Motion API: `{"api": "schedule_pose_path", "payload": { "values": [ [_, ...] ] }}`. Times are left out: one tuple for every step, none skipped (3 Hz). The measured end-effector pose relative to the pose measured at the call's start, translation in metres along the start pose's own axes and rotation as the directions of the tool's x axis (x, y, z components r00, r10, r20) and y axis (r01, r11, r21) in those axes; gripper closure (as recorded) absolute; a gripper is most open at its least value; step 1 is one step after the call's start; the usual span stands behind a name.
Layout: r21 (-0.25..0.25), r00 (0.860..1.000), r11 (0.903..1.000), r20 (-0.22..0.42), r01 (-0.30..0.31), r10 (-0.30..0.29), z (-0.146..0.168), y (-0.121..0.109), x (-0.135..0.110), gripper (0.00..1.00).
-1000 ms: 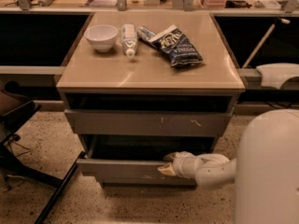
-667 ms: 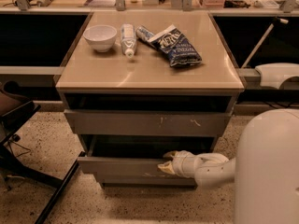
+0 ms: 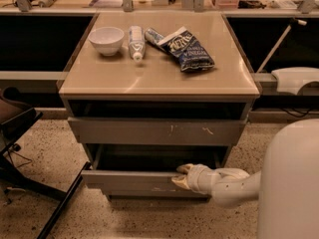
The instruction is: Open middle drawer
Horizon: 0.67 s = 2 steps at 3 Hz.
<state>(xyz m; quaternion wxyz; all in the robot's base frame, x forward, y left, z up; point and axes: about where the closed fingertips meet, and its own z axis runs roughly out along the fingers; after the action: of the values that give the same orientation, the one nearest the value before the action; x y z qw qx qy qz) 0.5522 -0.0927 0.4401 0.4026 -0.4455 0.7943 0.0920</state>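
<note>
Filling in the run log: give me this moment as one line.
pincer: at top edge of middle drawer front, right of centre | middle drawer: partly out | cabinet top: bowl, tube, snack bag

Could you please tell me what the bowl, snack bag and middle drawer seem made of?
The bowl: likely glazed ceramic, white and smooth. The snack bag: crinkled plastic film with shiny print. The middle drawer, where the gripper sits at its top edge: probably matte grey painted or laminated board, scuffed pale.
</note>
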Motion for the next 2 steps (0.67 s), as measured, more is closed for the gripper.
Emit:
{"api": "schedule_pose_path", "payload": {
  "values": [
    [-0.007, 1.0, 0.9998, -0.008, -0.016, 0.016, -0.0089, 0.0072, 0.0053, 1.0],
    [-0.007, 1.0, 0.9998, -0.008, -0.016, 0.016, -0.0102, 0.0071, 0.0043, 1.0]
  ]
}}
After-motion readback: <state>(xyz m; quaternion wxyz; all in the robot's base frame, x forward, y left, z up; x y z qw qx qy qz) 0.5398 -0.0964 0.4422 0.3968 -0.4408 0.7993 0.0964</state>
